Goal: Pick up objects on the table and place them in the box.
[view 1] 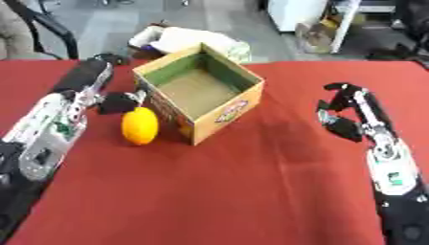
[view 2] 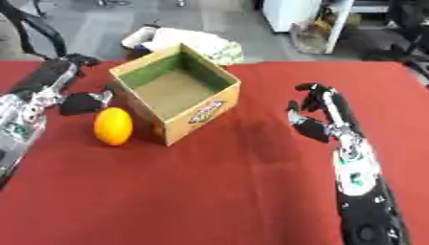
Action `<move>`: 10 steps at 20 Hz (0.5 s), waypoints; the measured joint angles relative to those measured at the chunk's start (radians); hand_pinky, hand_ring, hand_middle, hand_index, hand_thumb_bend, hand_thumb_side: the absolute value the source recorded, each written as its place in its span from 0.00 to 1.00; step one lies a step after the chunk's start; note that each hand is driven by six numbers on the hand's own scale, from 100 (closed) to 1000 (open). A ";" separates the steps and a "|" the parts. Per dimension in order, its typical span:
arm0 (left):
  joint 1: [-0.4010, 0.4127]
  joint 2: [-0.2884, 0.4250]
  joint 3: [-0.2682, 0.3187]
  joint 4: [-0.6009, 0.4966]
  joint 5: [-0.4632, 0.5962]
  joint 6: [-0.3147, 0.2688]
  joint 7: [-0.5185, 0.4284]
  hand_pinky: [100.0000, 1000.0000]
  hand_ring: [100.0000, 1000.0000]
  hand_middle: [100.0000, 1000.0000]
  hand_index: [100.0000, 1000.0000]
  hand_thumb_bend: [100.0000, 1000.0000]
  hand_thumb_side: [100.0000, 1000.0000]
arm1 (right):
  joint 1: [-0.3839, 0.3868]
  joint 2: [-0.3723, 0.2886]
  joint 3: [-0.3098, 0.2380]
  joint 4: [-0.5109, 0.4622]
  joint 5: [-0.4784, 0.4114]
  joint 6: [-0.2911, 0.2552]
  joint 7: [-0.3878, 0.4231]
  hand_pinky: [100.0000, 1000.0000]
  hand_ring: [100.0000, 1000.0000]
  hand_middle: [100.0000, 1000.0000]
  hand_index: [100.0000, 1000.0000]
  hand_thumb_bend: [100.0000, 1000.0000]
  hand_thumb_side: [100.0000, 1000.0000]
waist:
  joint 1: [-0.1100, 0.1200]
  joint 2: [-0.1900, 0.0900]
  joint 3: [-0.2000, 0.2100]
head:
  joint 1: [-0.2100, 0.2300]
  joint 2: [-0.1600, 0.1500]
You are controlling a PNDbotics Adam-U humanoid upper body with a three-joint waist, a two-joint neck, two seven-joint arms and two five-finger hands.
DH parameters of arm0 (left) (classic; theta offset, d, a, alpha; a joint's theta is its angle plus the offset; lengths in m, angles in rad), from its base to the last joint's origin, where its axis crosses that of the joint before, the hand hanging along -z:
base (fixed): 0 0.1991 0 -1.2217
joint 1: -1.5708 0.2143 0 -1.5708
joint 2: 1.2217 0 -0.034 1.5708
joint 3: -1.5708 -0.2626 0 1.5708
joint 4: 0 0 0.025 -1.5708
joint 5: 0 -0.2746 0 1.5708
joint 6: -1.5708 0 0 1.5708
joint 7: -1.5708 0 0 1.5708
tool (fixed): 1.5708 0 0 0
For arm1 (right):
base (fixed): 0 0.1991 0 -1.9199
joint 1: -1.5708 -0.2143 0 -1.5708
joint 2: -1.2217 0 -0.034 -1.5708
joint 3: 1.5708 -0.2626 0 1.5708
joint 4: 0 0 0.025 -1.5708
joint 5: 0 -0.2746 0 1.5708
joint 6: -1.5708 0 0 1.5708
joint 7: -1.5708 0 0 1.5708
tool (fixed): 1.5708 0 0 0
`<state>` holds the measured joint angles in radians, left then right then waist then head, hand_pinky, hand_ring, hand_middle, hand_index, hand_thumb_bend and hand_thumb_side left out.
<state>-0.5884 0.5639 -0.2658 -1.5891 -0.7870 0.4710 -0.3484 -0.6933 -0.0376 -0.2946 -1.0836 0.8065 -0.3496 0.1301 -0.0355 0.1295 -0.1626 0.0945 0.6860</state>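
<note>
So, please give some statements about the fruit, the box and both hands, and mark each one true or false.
1. The orange fruit lies inside the box. False: it lies on the red table, left of the box.
2. The box is open on top. True.
3. The right hand holds the fruit. False: it holds nothing, right of the box.
4. The left hand is just behind the fruit. True.

orange fruit [view 1: 140,125]: 1 | open cardboard box [view 1: 199,98]: 1 | hands: 2 — left hand [view 1: 120,102], right hand [view 2: 311,115]
</note>
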 measured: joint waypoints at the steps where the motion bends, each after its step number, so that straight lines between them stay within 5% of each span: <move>1: -0.006 0.000 -0.004 0.007 -0.003 -0.002 -0.010 0.76 0.79 0.83 0.91 0.21 0.63 | 0.000 0.000 0.000 0.000 0.000 0.000 0.000 0.54 0.53 0.34 0.76 0.00 0.11 | 0.000 0.000 -0.001 | 0.000 0.000; 10: -0.033 -0.001 -0.027 0.075 -0.007 -0.013 -0.065 0.78 0.81 0.83 0.92 0.27 0.70 | 0.007 0.000 0.005 0.000 0.000 0.000 0.000 0.54 0.53 0.34 0.76 0.00 0.11 | 0.002 -0.001 -0.002 | 0.000 0.000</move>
<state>-0.6212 0.5630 -0.2928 -1.5142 -0.7937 0.4584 -0.4133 -0.6860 -0.0372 -0.2896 -1.0837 0.8063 -0.3495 0.1303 -0.0338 0.1288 -0.1648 0.0944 0.6860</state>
